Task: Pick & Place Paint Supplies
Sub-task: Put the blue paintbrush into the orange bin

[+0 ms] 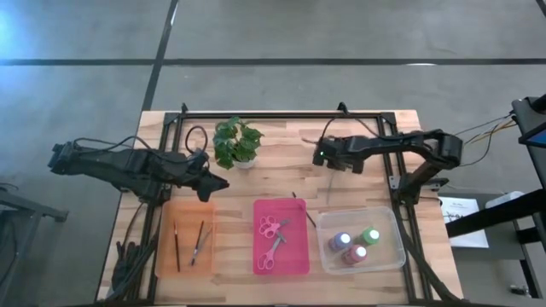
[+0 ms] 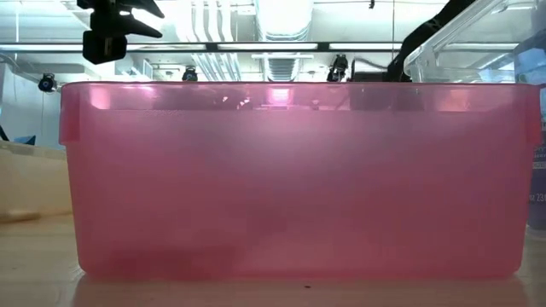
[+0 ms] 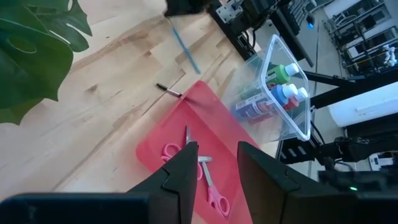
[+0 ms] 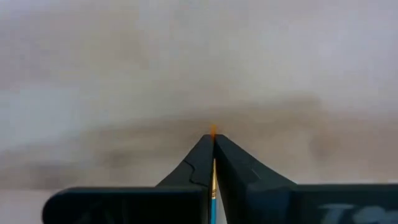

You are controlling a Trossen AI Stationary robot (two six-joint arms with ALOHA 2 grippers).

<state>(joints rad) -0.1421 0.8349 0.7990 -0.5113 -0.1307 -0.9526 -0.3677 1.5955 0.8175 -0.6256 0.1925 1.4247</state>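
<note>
My right gripper (image 1: 319,154) is over the bare wood beyond the clear tub (image 1: 397,247) and is shut on a thin blue-handled brush (image 3: 185,46). My left gripper (image 3: 214,167) is open and touches nothing. It hovers by the far edge of the orange tray (image 1: 162,256), where two dark brushes (image 1: 200,242) lie. Another dark brush (image 3: 169,91) lies on the wood by the far right corner of the pink tray (image 1: 299,260). Two pink-handled scissors (image 1: 271,239) lie in the pink tray. Three paint bottles (image 1: 355,243) stand in the clear tub. My right gripper pinches the blue-handled brush between its two fingers. The brush's orange end (image 4: 212,130) pokes out at the fingertips, and the blue handle (image 4: 212,202) runs back in the slit between them. In the left wrist view the handle slants down below the gripper; whether its end touches the wood I cannot tell.
A potted green plant (image 1: 236,142) stands near the table's far edge, between the two arms. A black metal frame (image 1: 281,115) runs around the table's far and side edges. Bare wood lies between the plant and the trays. The low view is filled by the pink tray's wall (image 2: 290,179).
</note>
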